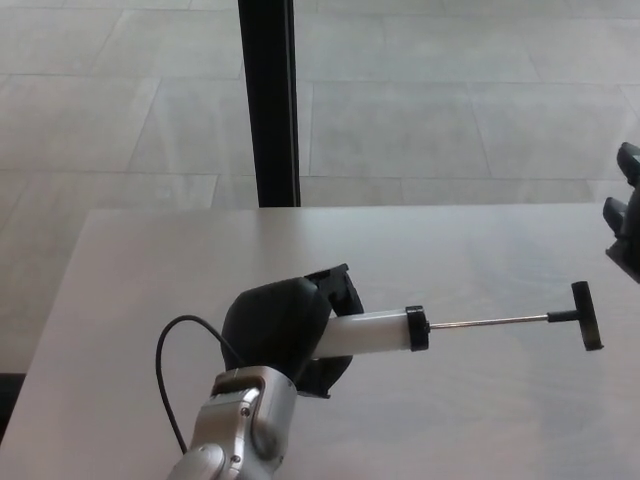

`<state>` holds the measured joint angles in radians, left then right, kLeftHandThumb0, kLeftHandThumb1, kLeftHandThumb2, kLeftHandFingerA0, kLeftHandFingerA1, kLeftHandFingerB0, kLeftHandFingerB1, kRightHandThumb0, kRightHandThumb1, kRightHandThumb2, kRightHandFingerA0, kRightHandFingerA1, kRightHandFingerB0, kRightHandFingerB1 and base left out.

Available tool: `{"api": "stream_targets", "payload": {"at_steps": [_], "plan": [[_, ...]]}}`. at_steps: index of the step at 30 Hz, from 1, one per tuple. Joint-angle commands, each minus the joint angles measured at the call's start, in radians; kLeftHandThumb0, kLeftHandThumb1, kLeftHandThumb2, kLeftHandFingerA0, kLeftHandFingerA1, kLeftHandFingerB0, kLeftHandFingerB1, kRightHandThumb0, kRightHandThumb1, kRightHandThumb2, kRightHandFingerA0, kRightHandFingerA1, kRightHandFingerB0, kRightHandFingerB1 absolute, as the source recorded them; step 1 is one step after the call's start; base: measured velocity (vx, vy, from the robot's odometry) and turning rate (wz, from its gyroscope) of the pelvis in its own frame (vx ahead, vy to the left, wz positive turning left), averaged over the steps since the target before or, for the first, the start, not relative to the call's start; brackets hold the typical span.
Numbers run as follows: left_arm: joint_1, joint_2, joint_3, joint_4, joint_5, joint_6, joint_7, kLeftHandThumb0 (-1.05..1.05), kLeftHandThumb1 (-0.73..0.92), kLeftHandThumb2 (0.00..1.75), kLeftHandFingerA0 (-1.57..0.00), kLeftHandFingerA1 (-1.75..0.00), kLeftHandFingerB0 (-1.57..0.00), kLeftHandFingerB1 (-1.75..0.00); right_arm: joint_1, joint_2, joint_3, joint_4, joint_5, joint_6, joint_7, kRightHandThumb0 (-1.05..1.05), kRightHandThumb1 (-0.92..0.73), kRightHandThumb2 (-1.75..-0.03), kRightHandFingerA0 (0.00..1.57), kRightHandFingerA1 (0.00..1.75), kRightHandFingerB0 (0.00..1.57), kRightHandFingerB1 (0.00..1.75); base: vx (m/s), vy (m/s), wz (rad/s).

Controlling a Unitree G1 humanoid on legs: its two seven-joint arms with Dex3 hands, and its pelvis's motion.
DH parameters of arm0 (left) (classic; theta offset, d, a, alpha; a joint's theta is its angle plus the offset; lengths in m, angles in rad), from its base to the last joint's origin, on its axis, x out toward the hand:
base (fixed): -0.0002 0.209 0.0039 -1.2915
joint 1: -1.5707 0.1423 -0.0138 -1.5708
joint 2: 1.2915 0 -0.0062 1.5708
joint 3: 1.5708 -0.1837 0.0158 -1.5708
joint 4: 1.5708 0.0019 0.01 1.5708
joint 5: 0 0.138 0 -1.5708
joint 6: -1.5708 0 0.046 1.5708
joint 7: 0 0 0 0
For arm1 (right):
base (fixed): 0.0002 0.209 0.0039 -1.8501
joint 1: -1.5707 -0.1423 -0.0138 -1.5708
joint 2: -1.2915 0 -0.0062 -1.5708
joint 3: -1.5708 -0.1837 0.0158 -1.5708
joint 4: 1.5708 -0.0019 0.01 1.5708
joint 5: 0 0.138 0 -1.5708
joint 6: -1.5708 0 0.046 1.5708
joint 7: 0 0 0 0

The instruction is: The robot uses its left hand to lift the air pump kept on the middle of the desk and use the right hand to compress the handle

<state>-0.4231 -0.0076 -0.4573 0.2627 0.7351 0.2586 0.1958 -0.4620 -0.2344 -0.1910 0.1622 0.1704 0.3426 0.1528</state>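
Fingers of the left hand (285,330) clamp the air pump (375,332); right hand (627,215) fingers unclear.

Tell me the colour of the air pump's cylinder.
White, with a black end cap, on the air pump; seen in the head view.

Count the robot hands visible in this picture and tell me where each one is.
2. The left hand is wrapped around the air pump over the desk. The right hand is partly cut off at the right edge.
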Motion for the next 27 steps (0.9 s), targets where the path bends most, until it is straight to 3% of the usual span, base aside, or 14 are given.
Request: {"api": "stream_targets", "payload": {"at_steps": [1,2,3,4,6,7,11,14,18,19,25,27], "plan": [[-0.031,-0.021,0.021,0.014,-0.013,-0.001,0.032,-0.07,0.58,1.08,-0.88,-1.75,-0.7,-1.67,0.014,0.066,-0.003,-0.044,0.041,0.063,-0.031,-1.05,-0.92,-1.34,0.0,0.15,0.0,0.0,0.0,0.0,0.0],[-0.037,-0.023,0.022,0.018,-0.014,-0.005,0.03,-0.07,0.58,1.1,-0.88,-1.75,-0.7,-1.66,0.025,0.073,-0.002,-0.045,0.04,0.053,-0.024,-0.96,-0.92,-0.96,0.0,0.0,0.0,0.0,0.0,0.0,0.0],[-0.039,-0.023,0.023,0.019,-0.015,-0.008,0.031,-0.07,0.6,1.07,-0.87,-1.75,-0.68,-1.65,0.032,0.078,-0.001,-0.053,0.039,0.059,-0.026,-0.97,-0.92,-0.93,0.0,0.0,0.0,0.0,0.0,0.0,0.0],[-0.041,-0.023,0.026,0.022,-0.016,-0.013,0.034,-0.08,0.61,1.05,-0.86,-1.75,-0.69,-1.64,0.043,0.089,0.0,-0.066,0.039,0.072,-0.033,-1.05,-0.92,-1.35,0.0,0.14,0.0,0.0,0.0,0.0,0.0],[-0.044,-0.022,0.03,0.023,-0.018,-0.013,0.033,-0.08,0.6,1.05,-0.86,-1.75,-0.68,-1.64,0.062,0.102,-0.001,-0.075,0.034,0.074,-0.042,-1.05,-0.92,-1.35,0.0,0.15,0.0,0.01,0.0,0.0,0.0],[-0.043,-0.022,0.032,0.017,-0.019,-0.004,0.025,-0.1,0.64,1.0,-0.84,-1.75,-0.67,-1.62,0.073,0.105,-0.004,-0.083,0.039,0.083,-0.04,-0.98,-0.92,-1.02,0.0,0.0,0.0,0.0,0.0,0.0,0.0],[-0.052,-0.022,0.051,0.01,-0.023,0.019,0.016,-0.09,0.57,1.08,-0.83,-1.75,-0.7,-1.6,0.107,0.109,-0.001,-0.079,0.04,0.071,-0.03,-1.01,-0.92,-1.02,0.0,0.0,0.0,0.0,0.0,0.0,0.0],[-0.055,-0.027,0.056,0.016,-0.021,0.017,0.022,-0.12,0.59,1.02,-0.83,-1.75,-0.7,-1.57,0.111,0.111,-0.001,-0.092,0.042,0.082,-0.034,-0.99,-0.92,-0.96,0.0,0.0,0.0,0.0,0.0,0.0,0.0],[-0.056,-0.027,0.06,0.016,-0.023,0.017,0.014,-0.14,0.62,1.0,-0.83,-1.75,-0.69,-1.54,0.118,0.117,-0.002,-0.112,0.043,0.093,-0.046,-0.98,-0.92,-1.01,0.0,0.0,0.0,0.0,0.0,0.0,0.0],[-0.059,-0.024,0.066,0.017,-0.028,0.01,0.016,-0.14,0.62,0.98,-0.84,-1.75,-0.68,-1.57,0.123,0.113,-0.001,-0.113,0.04,0.084,-0.042,-1.02,-0.92,-1.35,0.0,0.18,0.0,0.01,0.0,0.0,0.0],[-0.066,-0.025,0.079,0.026,-0.029,0.008,0.026,-0.17,0.66,0.91,-0.85,-1.75,-0.69,-1.54,0.112,0.118,-0.002,-0.107,0.049,0.081,-0.043,-1.04,-0.92,-1.35,0.0,0.16,0.0,0.0,0.0,0.0,0.0],[-0.059,-0.036,0.08,0.033,-0.039,-0.003,0.033,-0.16,0.6,1.0,-0.84,-1.75,-0.71,-1.56,0.093,0.124,0.001,-0.1,0.055,0.085,-0.042,-1.05,-0.91,-1.34,0.0,0.14,0.0,0.0,0.0,0.0,0.0]]}}
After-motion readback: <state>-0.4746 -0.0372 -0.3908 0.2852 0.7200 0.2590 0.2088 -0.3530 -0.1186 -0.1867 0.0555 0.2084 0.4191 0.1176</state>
